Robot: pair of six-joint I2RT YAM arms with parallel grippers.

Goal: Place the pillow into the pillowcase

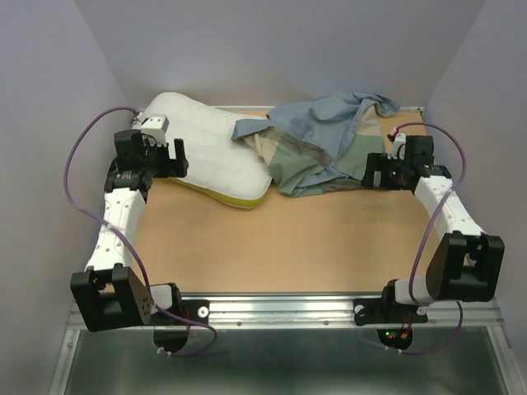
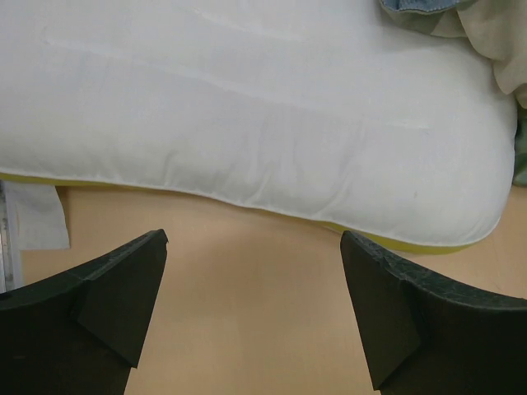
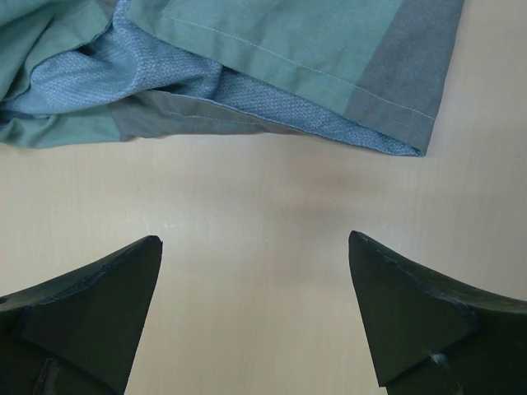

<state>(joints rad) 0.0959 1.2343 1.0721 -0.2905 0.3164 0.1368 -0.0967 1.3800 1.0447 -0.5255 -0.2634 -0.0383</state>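
Pillow [image 1: 210, 152] lies flat at the far left of the surface [image 1: 313, 239], with its yellow band [image 1: 226, 199] along the near edge. Pillowcase [image 1: 321, 148] is crumpled at the far right, and one fold is draped over the pillow's right end.

Left fingers [image 2: 254, 240]: released, spread wide and holding nothing. They are just short of the pillow's banded edge, with bare surface between them and it. I judge I'm lined up on this edge so I can grip the pillow's long side.

Right fingers [image 3: 254, 239]: also released and empty, near the pillowcase hem [image 3: 346, 82] but not touching it. The green layer sits over the blue weave here, which may be the mouth. I can't confirm that.

Contents: the case looks limp and flat, and I can see nothing inside it. The pillow is entirely outside.

Judgement: insertion has not started. The mouth needs to be found and held open first.
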